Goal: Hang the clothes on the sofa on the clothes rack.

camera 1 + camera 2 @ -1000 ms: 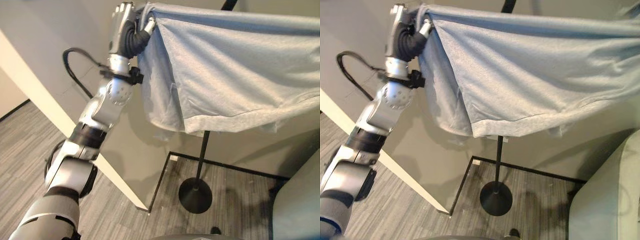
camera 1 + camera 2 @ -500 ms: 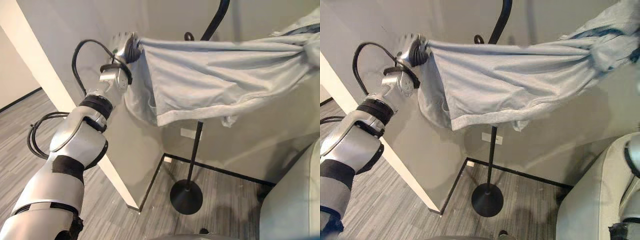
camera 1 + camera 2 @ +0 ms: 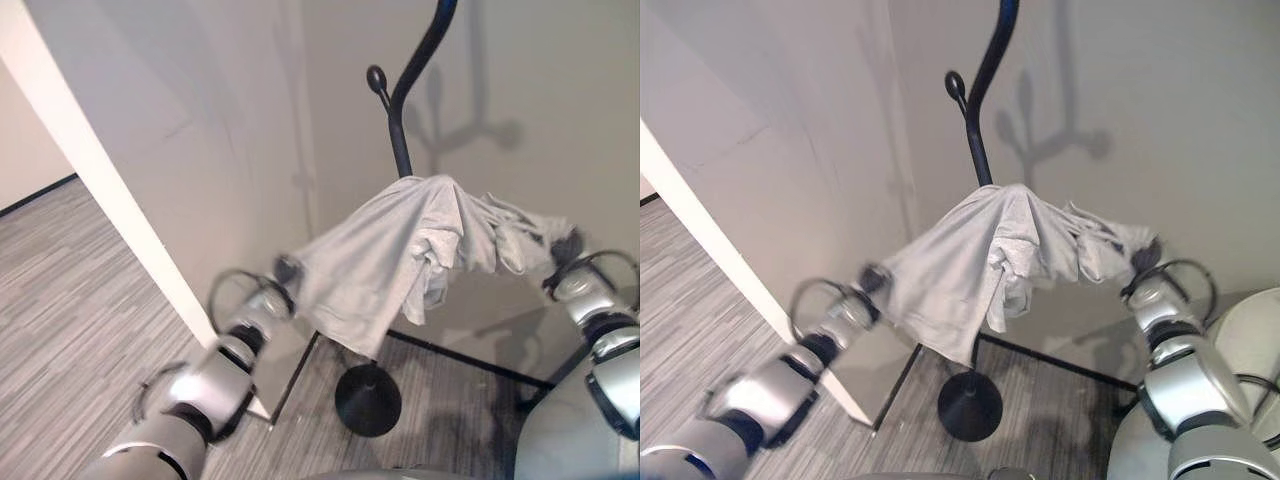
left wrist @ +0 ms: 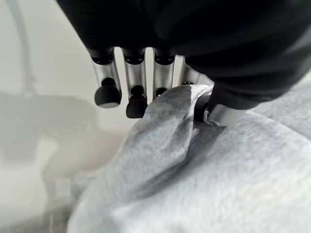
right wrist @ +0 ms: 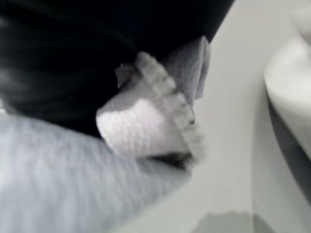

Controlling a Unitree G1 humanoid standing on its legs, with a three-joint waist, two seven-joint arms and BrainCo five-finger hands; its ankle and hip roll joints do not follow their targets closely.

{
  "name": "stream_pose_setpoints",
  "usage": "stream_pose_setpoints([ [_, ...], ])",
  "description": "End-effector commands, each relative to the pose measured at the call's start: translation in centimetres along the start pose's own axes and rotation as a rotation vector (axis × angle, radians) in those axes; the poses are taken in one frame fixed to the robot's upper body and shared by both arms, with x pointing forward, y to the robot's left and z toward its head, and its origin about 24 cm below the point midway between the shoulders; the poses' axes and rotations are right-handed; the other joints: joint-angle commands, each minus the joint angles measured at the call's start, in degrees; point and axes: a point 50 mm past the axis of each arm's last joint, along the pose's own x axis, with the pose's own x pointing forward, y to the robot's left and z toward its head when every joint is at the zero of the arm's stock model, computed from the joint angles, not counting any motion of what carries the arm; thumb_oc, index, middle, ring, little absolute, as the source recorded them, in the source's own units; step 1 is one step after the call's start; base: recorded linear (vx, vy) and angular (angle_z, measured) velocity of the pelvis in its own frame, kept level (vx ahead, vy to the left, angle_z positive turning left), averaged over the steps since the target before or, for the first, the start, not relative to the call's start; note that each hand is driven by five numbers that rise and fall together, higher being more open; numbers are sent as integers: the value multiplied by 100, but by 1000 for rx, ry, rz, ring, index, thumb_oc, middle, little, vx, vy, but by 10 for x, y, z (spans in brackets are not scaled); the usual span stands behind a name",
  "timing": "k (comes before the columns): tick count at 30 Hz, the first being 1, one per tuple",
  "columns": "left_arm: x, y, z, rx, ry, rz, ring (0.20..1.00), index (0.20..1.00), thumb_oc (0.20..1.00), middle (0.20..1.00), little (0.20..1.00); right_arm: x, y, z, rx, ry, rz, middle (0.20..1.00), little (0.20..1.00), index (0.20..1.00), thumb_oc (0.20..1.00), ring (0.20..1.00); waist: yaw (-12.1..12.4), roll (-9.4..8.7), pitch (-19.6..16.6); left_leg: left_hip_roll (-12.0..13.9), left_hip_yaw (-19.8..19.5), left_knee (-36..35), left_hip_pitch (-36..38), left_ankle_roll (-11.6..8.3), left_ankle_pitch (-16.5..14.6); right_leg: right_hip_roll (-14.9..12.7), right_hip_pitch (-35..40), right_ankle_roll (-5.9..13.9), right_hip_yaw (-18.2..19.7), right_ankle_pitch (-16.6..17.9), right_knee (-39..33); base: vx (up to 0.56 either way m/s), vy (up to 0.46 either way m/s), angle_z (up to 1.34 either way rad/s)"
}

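A light grey garment (image 3: 400, 250) hangs bunched over the black clothes rack (image 3: 400, 130), draped across its pole below the knobbed hook (image 3: 375, 76). My left hand (image 3: 285, 272) is low on the left, shut on the garment's left edge. In the left wrist view the cloth (image 4: 218, 184) runs between the thumb (image 4: 214, 104) and the fingers (image 4: 108, 92). My right hand (image 3: 566, 248) holds the garment's right end, which is gathered into it. In the right wrist view a wad of cloth (image 5: 146, 121) sticks out against the dark cover.
The rack's round black base (image 3: 368, 400) stands on the grey plank floor (image 3: 80, 300) close to the wall. A pale wall corner (image 3: 100, 180) juts out on the left. The grey sofa (image 3: 560, 440) fills the lower right.
Both hands have come down from head height. The garment, earlier stretched wide between them in front of the rack, now sags over the rack's pole in a bunch.
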Motion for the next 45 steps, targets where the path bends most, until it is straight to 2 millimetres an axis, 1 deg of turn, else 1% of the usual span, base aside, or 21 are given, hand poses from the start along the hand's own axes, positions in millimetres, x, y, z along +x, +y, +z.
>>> stream_pose_setpoints([
  [1, 7, 26, 68, -590, -173, 32, 200, 200, 200, 200, 200, 2, 1, 66, 255, -138, -62, 200, 200, 200, 200, 200, -150, -131, 542, 245, 168, 91, 408, -827, 1063, 472, 1840, 219, -162, 340, -2161, -9, 0, 21],
  [2, 7, 25, 67, -590, -171, 31, 200, 200, 200, 200, 200, 2, 2, 65, 255, -136, -60, 200, 200, 200, 200, 200, -149, -136, 528, 244, 169, 86, 411, -827, 1065, 473, 1842, 219, -162, 340, -2163, 0, -5, 17],
  [4, -3, 6, 76, -907, -195, -50, 200, 200, 200, 200, 200, -18, 40, 86, 403, -198, 41, 200, 200, 200, 200, 200, -166, -100, 552, 250, 205, 56, 455, -851, 1122, 477, 1865, 194, -159, 346, -2212, 19, -16, 7],
  [5, -7, 1, 76, -954, -194, -69, 200, 200, 200, 200, 200, -25, 50, 89, 452, -206, 70, 200, 200, 200, 200, 200, -167, -104, 530, 250, 230, 45, 480, -861, 1136, 480, 1882, 188, -156, 350, -2232, 0, 0, 0],
  [10, -23, -11, 76, -1337, -204, -109, 200, 200, 200, 200, 200, -77, 95, 123, 1085, -222, 314, 200, 200, 200, 200, 200, -171, -130, 473, 256, 352, 100, 562, -882, 1268, 500, 1985, 133, -124, 339, -2269, 10, 3, -9],
  [11, -24, -13, 74, -1394, -195, -119, 445, 445, 445, 445, 445, -85, 102, 121, 1204, -193, 380, 200, 200, 200, 200, 200, -168, -145, 451, 257, 368, 122, 569, -882, 1287, 508, 1998, 124, -113, 336, -2273, 1, 14, -16],
  [12, -27, -18, 74, -1475, -183, -145, 1000, 1000, 1000, 1000, 1000, -95, 115, 120, 1348, -146, 482, 200, 200, 200, 200, 200, -151, -171, 409, 256, 380, 159, 568, -882, 1309, 509, 2015, 119, -107, 342, -2277, -6, 8, -18],
  [13, -28, -23, 74, -1530, -164, -170, 1000, 1000, 1000, 1000, 1000, -101, 122, 120, 1444, -105, 541, 291, 291, 291, 291, 291, -136, -186, 393, 264, 394, 195, 562, -882, 1327, 515, 2030, 111, -110, 332, -2277, -15, 9, -16],
  [14, -32, -34, 82, -1625, -153, -235, 1000, 1000, 1000, 1000, 1000, -113, 137, 119, 1666, -17, 681, 1000, 1000, 1000, 1000, 1000, -97, -207, 352, 264, 405, 239, 536, -882, 1347, 524, 2044, 116, -124, 324, -2277, -8, 3, -6],
  [18, -37, -48, 73, -1611, -89, -281, 1000, 1000, 1000, 1000, 1000, -108, 143, 108, 1728, 90, 637, 1000, 1000, 1000, 1000, 1000, -44, -249, 255, 243, 400, 291, 438, -882, 1359, 512, 1978, 144, -129, 395, -2277, -27, 21, -2],
  [25, -32, -40, 48, -1454, -63, -267, 1000, 1000, 1000, 1000, 1000, -86, 119, 90, 1674, 41, 577, 1000, 1000, 1000, 1000, 1000, 5, -236, 113, 183, 458, 155, 479, -882, 1304, 458, 1886, 231, -147, 502, -2277, -13, 37, 9],
  [29, -35, -16, 27, -1154, -138, -298, 1000, 1000, 1000, 1000, 1000, -67, 72, 64, 1467, -115, 516, 1000, 1000, 1000, 1000, 1000, -28, -147, 34, 115, 509, 41, 560, -877, 1220, 419, 1821, 305, -165, 605, -2277, -1, 56, 1],
  [30, -35, -16, 27, -1153, -136, -299, 1000, 1000, 1000, 1000, 1000, -67, 72, 64, 1467, -112, 516, 1000, 1000, 1000, 1000, 1000, -21, -151, 24, 114, 512, 39, 561, -876, 1220, 418, 1821, 306, -163, 606, -2277, 0, 37, 4],
  [32, -39, 9, 22, -1002, -217, -322, 1000, 1000, 1000, 1000, 1000, -64, 47, 52, 1360, -188, 498, 1000, 1000, 1000, 1000, 1000, -22, -108, 9, 81, 529, -5, 593, -864, 1196, 389, 1803, 353, -192, 657, -2277, -6, 47, 1],
  [33, -45, 42, 10, -784, -289, -322, 1000, 1000, 1000, 1000, 1000, -64, 23, 40, 1226, -271, 500, 1000, 1000, 1000, 1000, 1000, -1, -101, -5, 53, 522, -38, 608, -857, 1176, 369, 1793, 390, -211, 681, -2277, -10, 42, 1],
  [35, -60, 85, -6, -637, -383, -328, 1000, 1000, 1000, 1000, 1000, -70, -4, 26, 1068, -379, 527, 1000, 1000, 1000, 1000, 1000, 30, -135, -18, 32, 523, -58, 625, -868, 1152, 350, 1798, 435, -224, 693, -2277, 0, 0, 0],
  [36, -61, 85, -7, -637, -381, -330, 1000, 1000, 1000, 1000, 1000, -71, -3, 26, 1068, -377, 529, 1000, 1000, 1000, 1000, 1000, 27, -142, -32, 31, 525, -59, 629, -868, 1151, 348, 1801, 437, -222, 692, -2277, 0, 0, 0],
  [38, -74, 112, -30, -553, -392, -308, 1000, 1000, 1000, 1000, 1000, -83, -22, 16, 960, -471, 591, 1000, 1000, 1000, 1000, 1000, 40, -181, -63, 31, 558, -77, 678, -880, 1107, 337, 1818, 472, -225, 682, -2277, 22, 8, -1],
  [40, -88, 135, -50, -521, -400, -256, 1000, 1000, 1000, 1000, 1000, -93, -53, -2, 871, -519, 562, 1000, 1000, 1000, 1000, 1000, 4, -214, -112, 31, 607, -107, 741, -877, 1036, 331, 1833, 498, -214, 667, -2277, 22, 7, 1],
  [41, -101, 146, -72, -555, -360, -198, 1000, 1000, 1000, 1000, 1000, -103, -72, -14, 794, -533, 542, 1000, 1000, 1000, 1000, 1000, -38, -242, -104, 32, 641, -127, 765, -862, 951, 319, 1830, 515, -207, 665, -2277, 0, 0, 0],
  [45, -117, 150, -109, -636, -278, -126, 1000, 1000, 1000, 1000, 1000, -111, -86, -23, 733, -532, 578, 1000, 1000, 1000, 1000, 1000, -78, -264, -94, 16, 696, -167, 808, -847, 863, 306, 1804, 545, -178, 686, -2277, -4, 15, -2],
])
